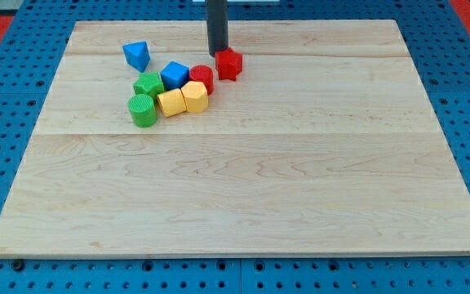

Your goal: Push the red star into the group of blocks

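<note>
The red star lies on the wooden board near the view's top, just right of the group of blocks. My tip stands at the star's upper left edge, touching or nearly touching it. The group holds a red round block, a blue block, a green star-like block, a green cylinder, a yellow block and a yellow hexagon-like block. The red star almost touches the red round block.
A blue triangular block lies alone to the upper left of the group. The wooden board sits on a blue perforated table; its top edge runs just behind my tip.
</note>
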Robot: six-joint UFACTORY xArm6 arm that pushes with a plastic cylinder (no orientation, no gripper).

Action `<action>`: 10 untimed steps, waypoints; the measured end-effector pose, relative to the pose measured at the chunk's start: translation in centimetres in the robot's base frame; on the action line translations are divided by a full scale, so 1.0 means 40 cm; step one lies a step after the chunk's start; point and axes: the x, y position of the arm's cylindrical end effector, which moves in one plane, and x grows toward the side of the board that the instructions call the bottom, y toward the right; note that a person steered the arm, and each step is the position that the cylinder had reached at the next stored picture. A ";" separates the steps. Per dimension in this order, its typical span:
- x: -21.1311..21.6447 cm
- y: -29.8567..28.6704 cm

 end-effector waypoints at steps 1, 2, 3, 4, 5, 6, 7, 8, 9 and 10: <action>0.045 0.077; 0.104 0.125; 0.144 0.125; 0.149 0.133; 0.227 0.162; 0.266 0.107; 0.296 0.095; 0.371 0.089; 0.374 0.055; 0.374 -0.016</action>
